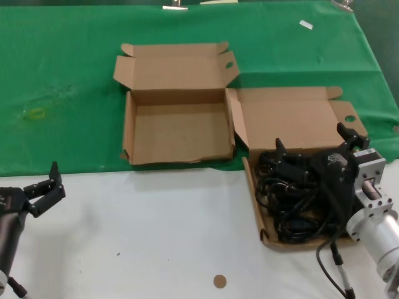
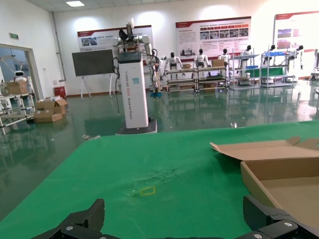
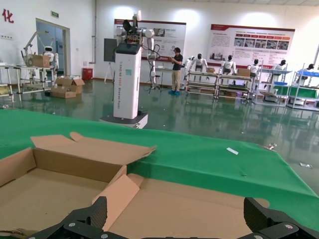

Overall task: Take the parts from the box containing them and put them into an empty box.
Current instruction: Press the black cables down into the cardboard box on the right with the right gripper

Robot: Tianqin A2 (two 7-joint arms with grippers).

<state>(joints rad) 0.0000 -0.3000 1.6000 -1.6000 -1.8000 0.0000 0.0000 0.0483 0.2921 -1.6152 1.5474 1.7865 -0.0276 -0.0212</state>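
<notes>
Two brown boxes side by side on the desk (image 1: 156,237), lids folded back onto the green cloth (image 1: 62,75), presumably so both cavities stay open from above. On the robot's left, the empty box (image 1: 177,132), squarish and bare inside. Touching its right wall, the box containing them (image 1: 265,233), wider and low-walled. Inside that one, the parts (image 1: 293,205): black cords in a loose tangle, a chunky piece toward the near end.

Right gripper (image 1: 315,146) low over that tangle, jaws spread wide, one fingertip near the lid's fold and the other out toward the lid's side flap; nothing pinched. Likely poised that way to drop around a bundle of cord and close. Snagging probable, since the coils lie intertwined.

Left gripper (image 1: 53,187) parked off at the near left of the desk, well apart from both boxes, jaws spread and empty; apparently idle.

Small brown disc (image 1: 219,281) alone on the white surface near the front edge.

As for writing: wall posters and a white pillar (image 2: 133,89) with vertical lettering in the wrist views, too small to read with confidence. No print visible on either box.
</notes>
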